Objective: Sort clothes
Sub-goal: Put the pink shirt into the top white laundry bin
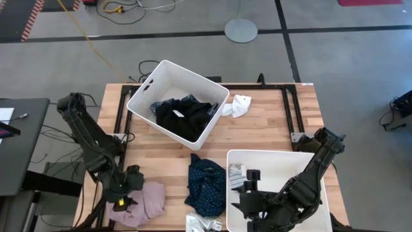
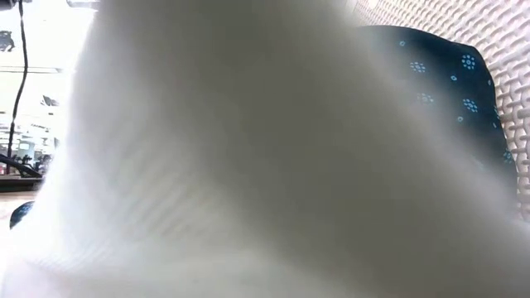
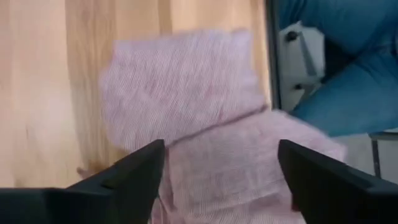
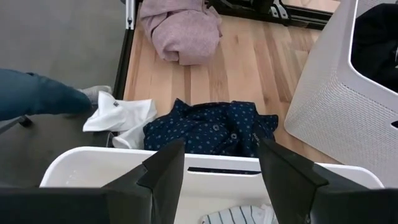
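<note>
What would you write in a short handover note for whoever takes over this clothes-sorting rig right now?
Left gripper: open, just above the pink garment at the table's near-left corner; nothing held.
Right gripper: open, empty, over the near bin.
Done: black garment in the far bin; striped sock in the near bin.
Left on the table: pink garment, navy dotted garment, a white piece beside the far bin, another white piece at the near edge.
</note>
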{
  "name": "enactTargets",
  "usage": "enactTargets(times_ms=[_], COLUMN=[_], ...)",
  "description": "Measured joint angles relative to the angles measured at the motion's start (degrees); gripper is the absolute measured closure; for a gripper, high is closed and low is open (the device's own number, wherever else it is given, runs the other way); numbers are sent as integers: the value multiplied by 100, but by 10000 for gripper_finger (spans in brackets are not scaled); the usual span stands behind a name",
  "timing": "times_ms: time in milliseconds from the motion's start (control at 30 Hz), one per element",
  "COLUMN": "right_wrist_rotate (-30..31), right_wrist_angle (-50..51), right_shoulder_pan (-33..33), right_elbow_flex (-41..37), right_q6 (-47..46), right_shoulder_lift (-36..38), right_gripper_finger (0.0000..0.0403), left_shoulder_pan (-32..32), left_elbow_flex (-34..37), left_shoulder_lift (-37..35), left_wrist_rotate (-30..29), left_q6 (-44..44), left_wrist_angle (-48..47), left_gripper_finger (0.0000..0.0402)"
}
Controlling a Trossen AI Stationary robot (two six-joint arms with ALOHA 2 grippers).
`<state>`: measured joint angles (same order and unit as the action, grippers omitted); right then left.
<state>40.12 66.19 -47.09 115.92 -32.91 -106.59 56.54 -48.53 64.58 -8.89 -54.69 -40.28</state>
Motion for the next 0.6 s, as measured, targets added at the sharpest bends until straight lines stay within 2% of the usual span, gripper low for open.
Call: enactTargets(times_ms=[167, 333, 600], right_wrist_rotate=[13, 18, 20], right_wrist_angle=[-4, -14, -74], right_shoulder_pan=[0, -2, -51], right_elbow_flex=[0, -7, -7], right_q6=[36, 42, 39], right_shoulder_lift=[-2, -51, -72], right_gripper_finger=[180, 180, 180], left_shoulder_pan=[19, 10, -1], left_elbow_flex=[4, 4, -24], left_shoulder_lift=[429, 976, 2267], left_wrist_rotate=[118, 35, -26], left_q6=[-241, -59, 91], left_wrist_angle=[-449, -82, 233], left_gripper_finger=[62, 59, 59])
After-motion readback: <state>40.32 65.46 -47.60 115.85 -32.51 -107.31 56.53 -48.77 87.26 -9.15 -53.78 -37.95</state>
